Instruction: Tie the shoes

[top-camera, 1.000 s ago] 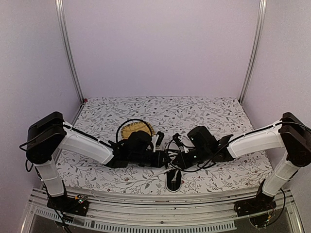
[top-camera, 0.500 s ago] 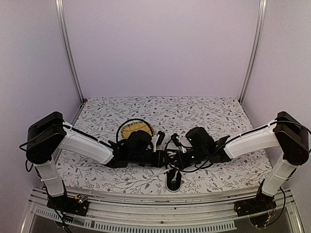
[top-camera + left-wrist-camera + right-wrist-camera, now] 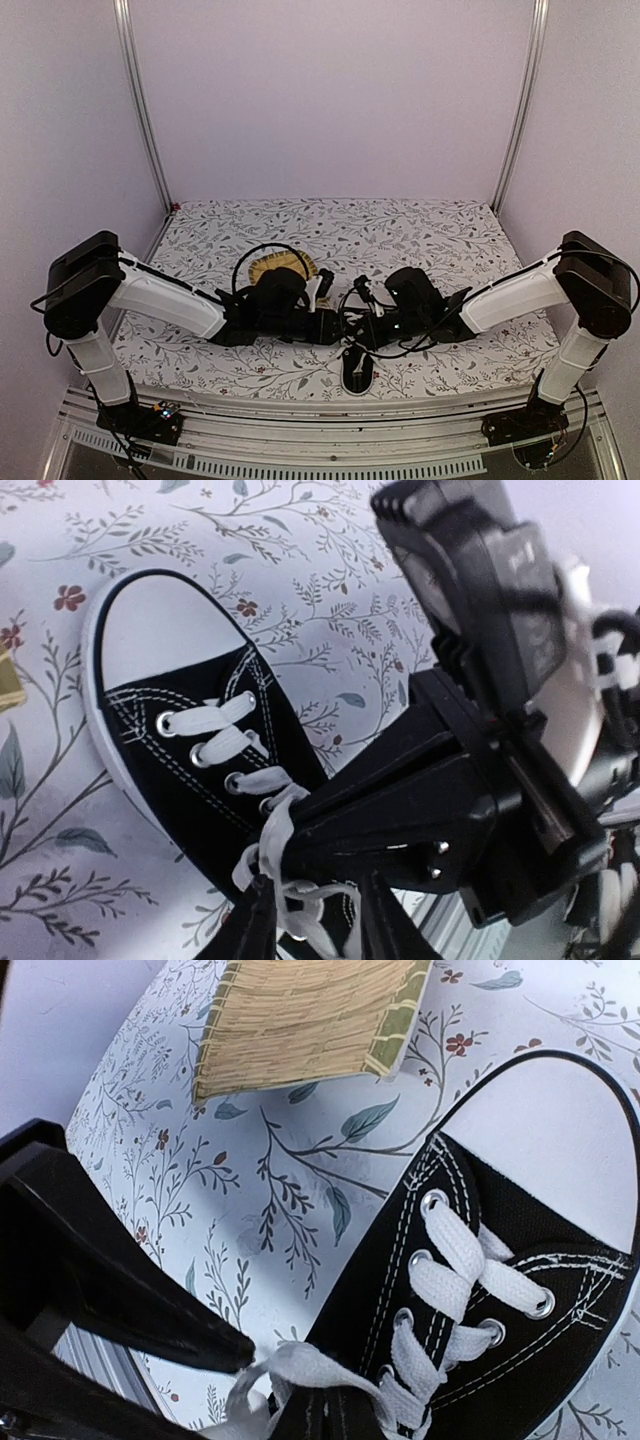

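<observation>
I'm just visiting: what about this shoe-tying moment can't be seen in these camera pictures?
Top view: the left arm and right arm cover the sneaker except its near end.
Left wrist view: the right gripper hides the sneaker's rear half, which the bottom edge also cuts off.
Right wrist view: only the two fingertips show, so whether they pinch the white lace is unclear.

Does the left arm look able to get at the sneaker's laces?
Likely yes: the left fingers sit either side of a loose white lace on the sneaker, though the right arm crowds close.
</observation>
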`<state>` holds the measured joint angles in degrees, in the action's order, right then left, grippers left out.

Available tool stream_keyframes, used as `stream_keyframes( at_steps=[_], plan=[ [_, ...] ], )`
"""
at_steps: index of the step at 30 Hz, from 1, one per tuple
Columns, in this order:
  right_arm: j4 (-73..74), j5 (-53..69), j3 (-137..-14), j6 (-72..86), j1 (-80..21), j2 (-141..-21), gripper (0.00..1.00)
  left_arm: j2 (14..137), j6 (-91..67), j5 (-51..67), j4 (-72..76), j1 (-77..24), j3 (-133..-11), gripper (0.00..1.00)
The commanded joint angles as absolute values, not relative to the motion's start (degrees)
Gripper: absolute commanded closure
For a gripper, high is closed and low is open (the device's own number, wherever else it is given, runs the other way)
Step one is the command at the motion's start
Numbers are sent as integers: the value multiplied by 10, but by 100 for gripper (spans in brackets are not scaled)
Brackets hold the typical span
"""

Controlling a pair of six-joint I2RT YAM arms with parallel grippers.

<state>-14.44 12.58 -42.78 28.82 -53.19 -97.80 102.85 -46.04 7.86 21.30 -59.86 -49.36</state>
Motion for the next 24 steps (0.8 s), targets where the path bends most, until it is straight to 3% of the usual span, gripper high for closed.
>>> stream_keyframes(
  at_steps=[1,4,16,24],
  plan=[
    [-171,120,-412,297,-531,-984,98,981,-449,49,200,-586,-476,66],
    [-174,120,-409,300,-532,-983,98,978,-452,41,188,-579,-473,61],
    [-177,123,-408,301,-531,-983,98,1034,-491,59,183,-562,-482,74],
    [-177,124,-406,302,-531,-984,98,1047,-488,91,223,-562,-480,76]
  ],
)
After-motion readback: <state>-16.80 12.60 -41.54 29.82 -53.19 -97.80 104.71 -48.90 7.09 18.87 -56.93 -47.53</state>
